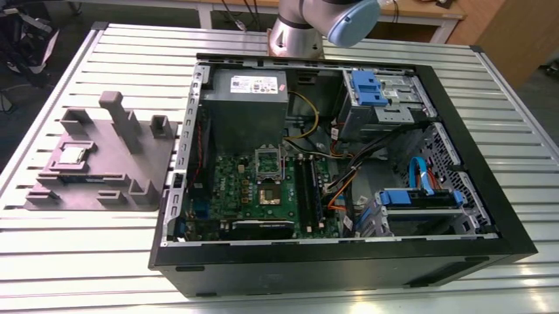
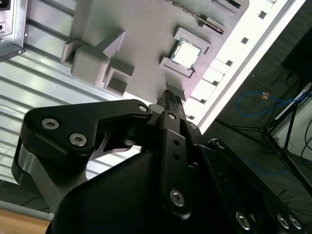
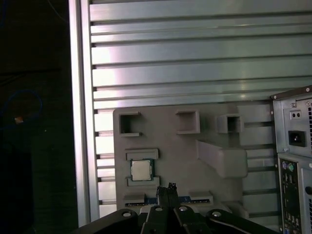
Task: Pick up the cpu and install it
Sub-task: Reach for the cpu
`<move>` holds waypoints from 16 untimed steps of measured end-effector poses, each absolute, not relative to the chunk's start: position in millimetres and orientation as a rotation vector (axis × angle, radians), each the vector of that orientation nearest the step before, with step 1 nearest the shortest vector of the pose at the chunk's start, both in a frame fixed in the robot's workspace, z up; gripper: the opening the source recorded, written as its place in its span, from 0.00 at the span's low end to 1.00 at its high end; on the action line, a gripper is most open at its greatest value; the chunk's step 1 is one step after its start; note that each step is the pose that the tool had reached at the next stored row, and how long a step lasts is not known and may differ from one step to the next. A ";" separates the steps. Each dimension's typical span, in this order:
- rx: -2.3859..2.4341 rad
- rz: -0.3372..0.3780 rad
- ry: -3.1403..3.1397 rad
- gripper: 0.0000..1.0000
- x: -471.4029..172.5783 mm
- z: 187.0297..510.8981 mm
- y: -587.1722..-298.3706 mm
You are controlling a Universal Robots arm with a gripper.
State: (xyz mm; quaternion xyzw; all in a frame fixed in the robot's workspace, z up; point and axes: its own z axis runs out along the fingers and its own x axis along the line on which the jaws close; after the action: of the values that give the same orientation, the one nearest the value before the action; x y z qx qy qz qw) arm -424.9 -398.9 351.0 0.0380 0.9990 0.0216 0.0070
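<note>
Hanging above the grey holder (image 1: 131, 167) with the claw (image 3: 168, 189) pressed together and pinching nothing, the tips pointing at the holder's bare face near the chip (image 3: 140, 169) and staying clear of it in both wrist views. Showing the chip lying flat, silvery top up, in a shallow square seat between two low bars, near the holder's edge on the exterior view's left and about midway along that edge. Carrying, on the same holder, a row of three square pockets along one edge and a long raised block nearer the computer case (image 1: 349, 265), with taller posts standing up at the holder's far edge in the exterior view. Resting the holder on the slatted metal table (image 1: 88, 261), close to the table's edge on the exterior view's left and just beside the case, with a narrow strip of slats between them. Lying on its side across the middle of the table and opening upward, exposing the green board (image 1: 245, 203) with its socket (image 1: 269, 194) facing up and a metal frame beside the socket appearing raised. Rising behind the case's far wall, near the table's far edge, as the arm's (image 1: 302, 33) silver column with a pale blue cap.
</note>
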 end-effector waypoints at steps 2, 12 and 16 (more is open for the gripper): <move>0.119 0.068 3.125 0.10 -425.1 351.0 -399.0; 0.119 0.068 3.125 0.10 -439.5 349.6 -398.9; 0.119 0.068 3.125 0.10 -441.1 349.4 -398.9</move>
State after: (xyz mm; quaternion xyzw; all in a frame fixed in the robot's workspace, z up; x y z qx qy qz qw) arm -441.1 -398.9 349.4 0.0380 0.9990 0.0216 0.0070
